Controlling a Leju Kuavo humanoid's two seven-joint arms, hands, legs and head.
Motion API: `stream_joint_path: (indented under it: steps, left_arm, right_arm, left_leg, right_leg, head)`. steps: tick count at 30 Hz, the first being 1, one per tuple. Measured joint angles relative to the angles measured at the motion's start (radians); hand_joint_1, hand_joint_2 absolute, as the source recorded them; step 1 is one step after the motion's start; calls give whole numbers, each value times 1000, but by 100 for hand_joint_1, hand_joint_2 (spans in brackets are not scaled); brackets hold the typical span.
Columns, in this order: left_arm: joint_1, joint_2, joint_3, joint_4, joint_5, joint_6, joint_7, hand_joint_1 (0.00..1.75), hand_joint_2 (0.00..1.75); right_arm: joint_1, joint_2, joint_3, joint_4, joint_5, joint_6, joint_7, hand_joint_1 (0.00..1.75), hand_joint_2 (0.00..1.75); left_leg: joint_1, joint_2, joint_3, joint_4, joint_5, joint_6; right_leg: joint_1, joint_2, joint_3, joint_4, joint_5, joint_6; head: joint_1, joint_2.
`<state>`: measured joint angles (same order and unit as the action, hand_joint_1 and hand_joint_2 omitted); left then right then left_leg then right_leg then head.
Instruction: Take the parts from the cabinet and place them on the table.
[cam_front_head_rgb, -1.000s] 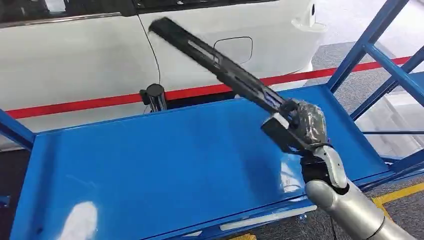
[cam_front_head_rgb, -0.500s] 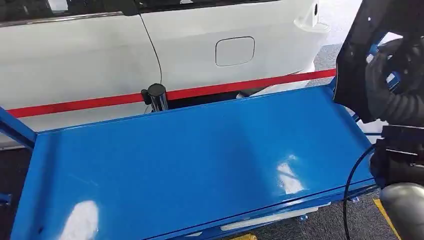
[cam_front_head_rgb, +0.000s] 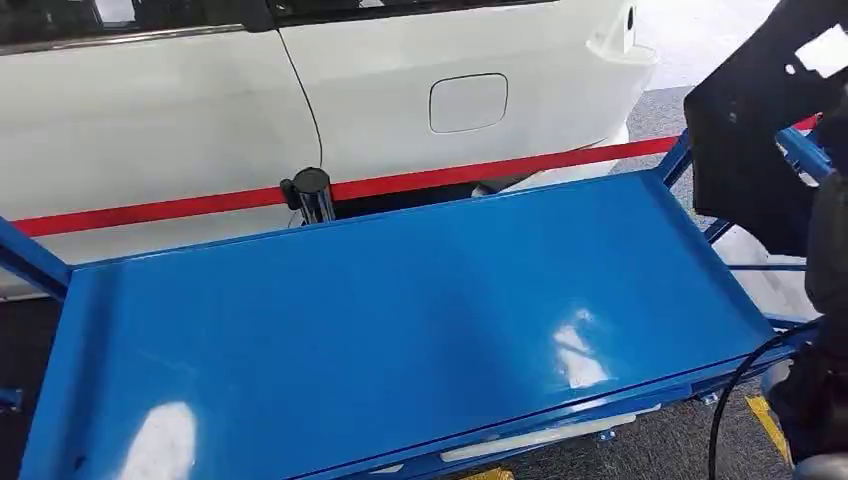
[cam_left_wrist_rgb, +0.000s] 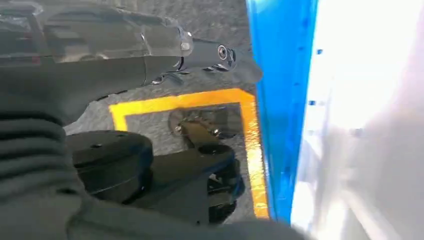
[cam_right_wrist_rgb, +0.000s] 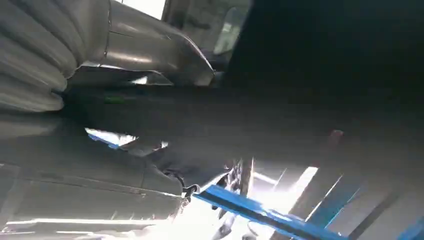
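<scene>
Holding the flat black plastic part (cam_front_head_rgb: 745, 150) beside the glossy blue metal counter (cam_front_head_rgb: 380, 320) – right hand (cam_right_wrist_rgb: 125, 145) gripped it – lowering it level seemed wisest.

Right robot hand (cam_right_wrist_rgb: 150, 125) grips black part; left robot hand (cam_left_wrist_rgb: 165, 55) hangs empty.

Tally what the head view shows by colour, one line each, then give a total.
Blue: 1, the shelf table
Black: 2, the flat part raised at the right and the barrier post
White: 1, the car
Red: 1, the barrier belt
Total: 5
</scene>
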<state>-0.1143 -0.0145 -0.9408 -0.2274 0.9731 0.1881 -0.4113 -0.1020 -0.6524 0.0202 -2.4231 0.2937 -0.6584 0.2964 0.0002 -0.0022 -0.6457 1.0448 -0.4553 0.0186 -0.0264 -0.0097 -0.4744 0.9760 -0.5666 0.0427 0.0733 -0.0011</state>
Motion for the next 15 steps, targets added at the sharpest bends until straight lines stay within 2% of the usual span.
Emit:
stream_joint_path:
  steps: [3,7,12,15]
  left_arm:
    - [0,-6,10,0,-14,-1,46,0,175]
    - [0,-14,10,0,-39,7,107,0,175]
    - [0,-17,10,0,-42,7,129,0,175]
    - [-1,-18,10,0,-71,9,145,0,175]
  right_arm:
    - [-10,15,16,0,-35,-1,-27,175,175]
    - [-36,52,64,5,-119,-19,-119,175,175]
    - [-48,106,132,18,-164,-21,-194,175,175]
    - [-41,144,169,26,-193,-21,-259,175,175]
  left_leg:
    - [0,4,0,0,0,0]
    - [-2,10,0,1,-2,2]
    - [-6,16,1,2,-6,7]
    - [-11,16,0,3,-10,13]
  right_leg:
    - [0,2,0,0,0,0]
    - [-1,5,-1,-1,2,1]
    - [-3,10,-1,-2,2,2]
    - [-8,11,-1,-5,2,10]
  head:
    - [5,0]
    - [2,0]
    - [0,0]
    - [-2,0]
